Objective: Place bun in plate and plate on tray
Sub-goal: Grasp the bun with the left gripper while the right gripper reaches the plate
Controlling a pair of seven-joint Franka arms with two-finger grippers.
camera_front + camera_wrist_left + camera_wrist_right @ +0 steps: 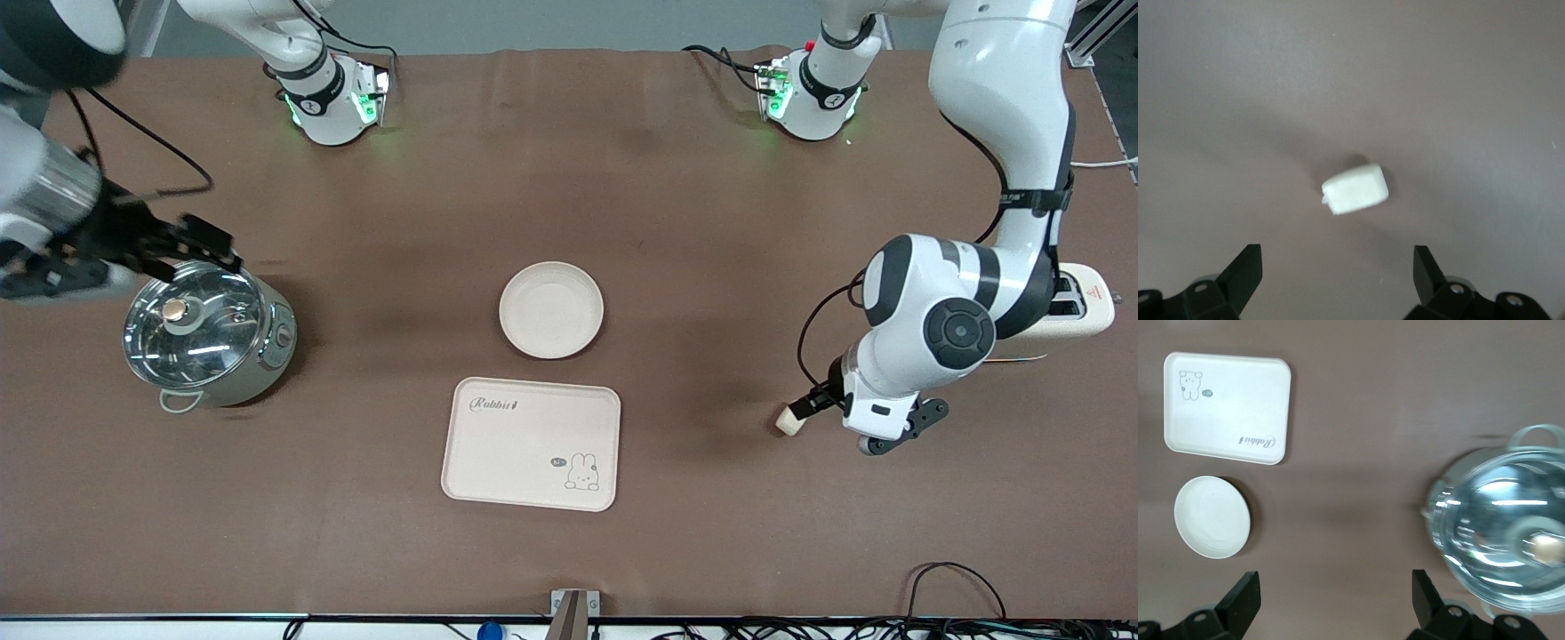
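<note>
My left pincer (805, 411) mostly hidden under own wrist in front view; fingers spread wide in left wrist view, grasping nothing. Bun (1355, 189) lies on bench (711, 222) beneath it, near left arm's end: small off-white blocky lump, rounded corners. Front view shows only bun's tip. My right pincer (1331, 600) over pot (209, 333) at right arm's end, spread apart, moves. Right wrist view shows plate (1211, 517) bare, just beside tray (1227, 409). Plate farther from front camera than tray; rabbit drawing, "Rabbit" script legible.
</note>
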